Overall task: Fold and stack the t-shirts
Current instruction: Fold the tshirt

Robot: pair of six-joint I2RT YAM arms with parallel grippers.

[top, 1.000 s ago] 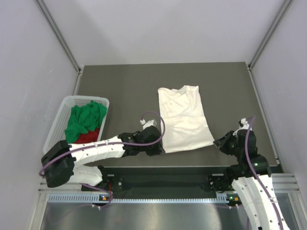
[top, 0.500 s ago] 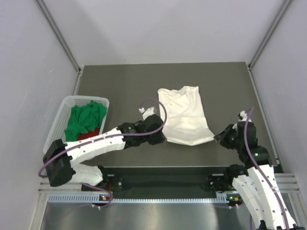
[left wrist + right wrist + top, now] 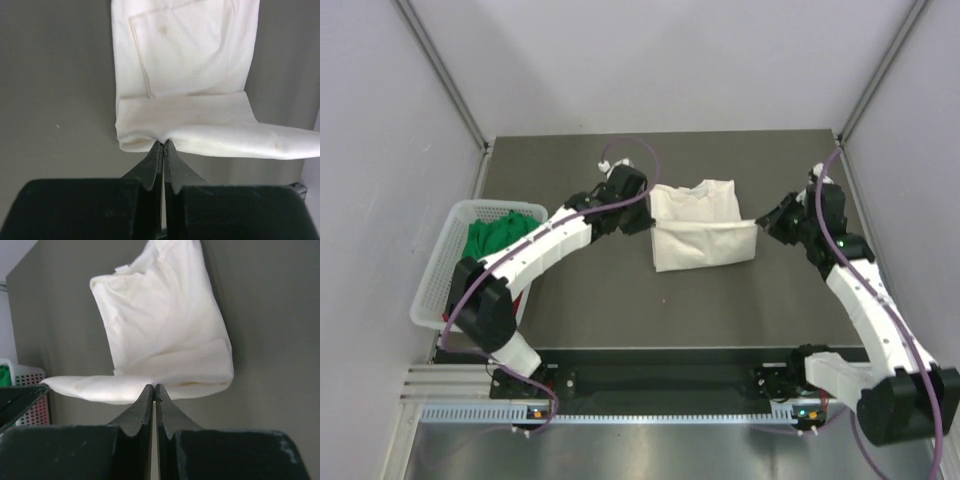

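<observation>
I see a soft cream-white t-shirt (image 3: pixel 700 232) with its hem half doubled over, mid-bench on the matte dark grey bench (image 3: pixel 600 290), my left tool (image 3: pixel 649 226) and right tool (image 3: pixel 760 222) each clenched on a fold corner, crumpled green t-shirt (image 3: pixel 495 238) in the white mesh basket (image 3: pixel 433 275), pale walls (image 3: pixel 380 150)

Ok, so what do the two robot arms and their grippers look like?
The left arm and right arm have white ribbed shells, black joints and a thin purple cable looping along each. The left gripper and right gripper are matte black, with two tapered fingers narrowing to thin tips.
</observation>
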